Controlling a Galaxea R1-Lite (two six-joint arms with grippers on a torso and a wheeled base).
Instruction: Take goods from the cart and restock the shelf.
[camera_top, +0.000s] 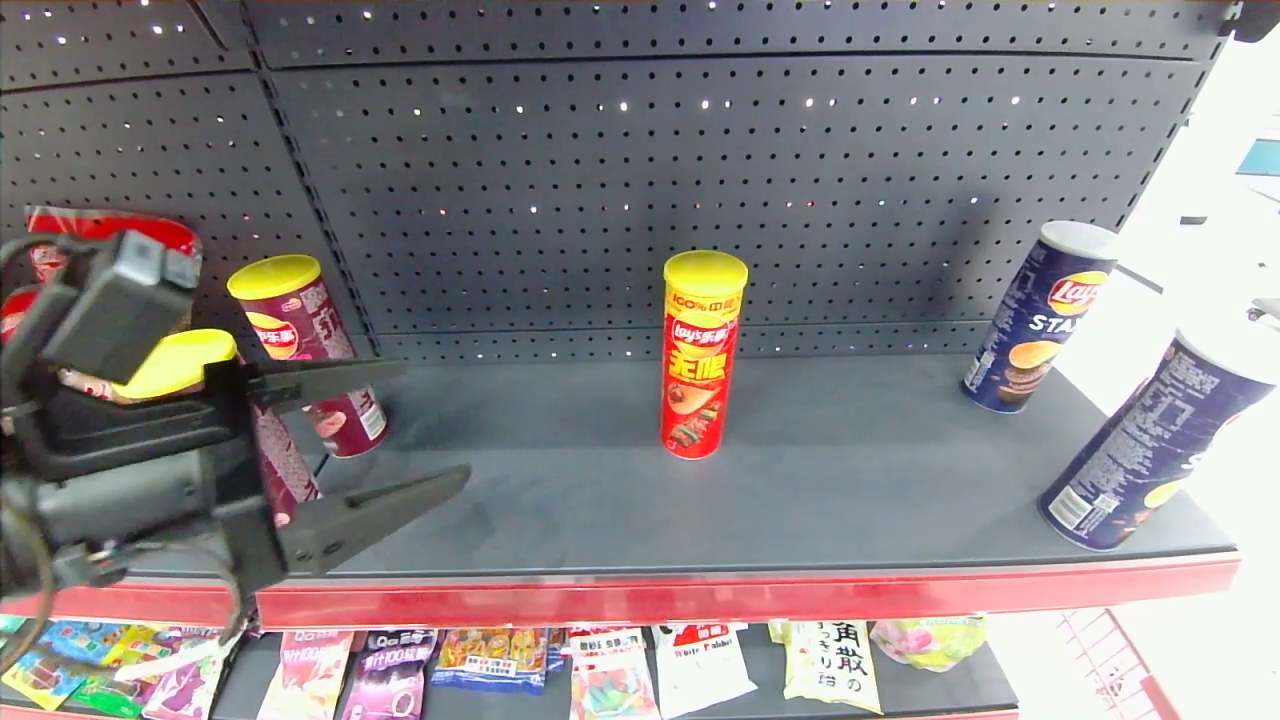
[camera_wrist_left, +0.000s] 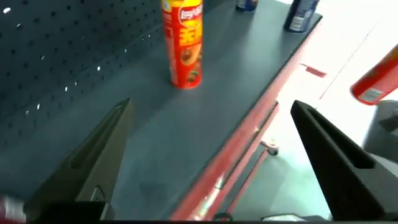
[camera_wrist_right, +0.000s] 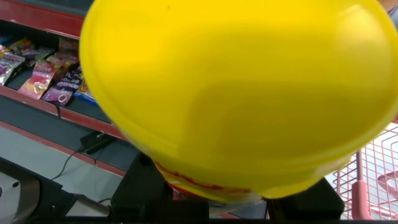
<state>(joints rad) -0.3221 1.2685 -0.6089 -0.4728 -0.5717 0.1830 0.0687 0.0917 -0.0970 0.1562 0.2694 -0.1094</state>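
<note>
I find the shelf (camera_top: 830, 480) part stocked with cans (camera_top: 700, 360); left fingers (camera_top: 370, 505) apart and empty, right fingers (camera_wrist_right: 144, 190) clamped on a yellow-lidded can (camera_wrist_right: 236, 93) not yet shelved.

Shelf (camera_top: 800, 500): dark deck, red front lip, pegboard back.
Red can (camera_top: 700, 360): upright mid-shelf, yellow lid, apart from the others.
Maroon cans: one (camera_top: 305, 350) near the back left, another (camera_top: 285, 465) before it, partly behind the arm.
Navy cans: back (camera_top: 1040, 315) and front (camera_top: 1150, 450), right end.
Left claw (camera_top: 432, 422): jaws wide apart over the front left.
Snack bags (camera_top: 610, 670): a row on the shelf below.
</note>
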